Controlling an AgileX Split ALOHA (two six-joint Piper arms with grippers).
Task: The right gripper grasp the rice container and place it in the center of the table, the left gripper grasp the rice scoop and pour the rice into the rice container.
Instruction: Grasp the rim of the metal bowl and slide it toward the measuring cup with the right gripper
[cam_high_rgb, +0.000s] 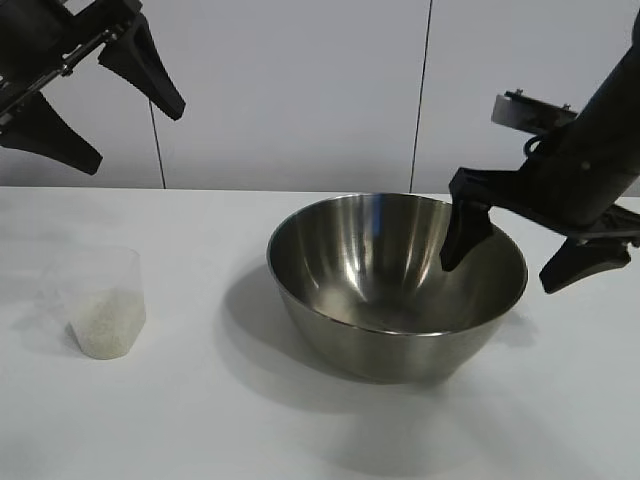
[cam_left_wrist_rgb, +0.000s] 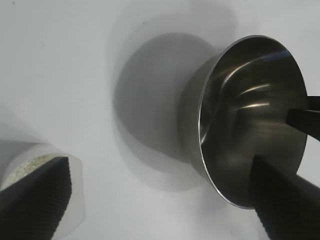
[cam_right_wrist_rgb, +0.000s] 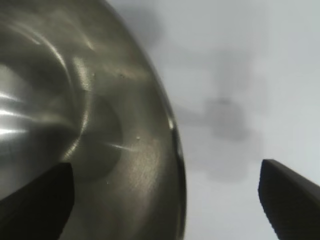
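The rice container (cam_high_rgb: 390, 290), a large shiny steel bowl, rests near the middle of the white table (cam_high_rgb: 250, 430). My right gripper (cam_high_rgb: 515, 262) stands open astride its right rim, one finger inside the bowl and the other outside, not clamping it. The right wrist view shows the rim (cam_right_wrist_rgb: 176, 150) between the spread fingers. The rice scoop (cam_high_rgb: 105, 300), a clear plastic cup, stands at the left with white rice (cam_high_rgb: 105, 328) in its bottom. My left gripper (cam_high_rgb: 138, 138) hangs open high above the scoop, holding nothing. In the left wrist view the rice scoop (cam_left_wrist_rgb: 75, 195) and the rice container (cam_left_wrist_rgb: 240, 115) both lie below.
A white panelled wall (cam_high_rgb: 300, 90) runs behind the table. Bare tabletop (cam_left_wrist_rgb: 75, 75) lies between scoop and bowl and along the front edge.
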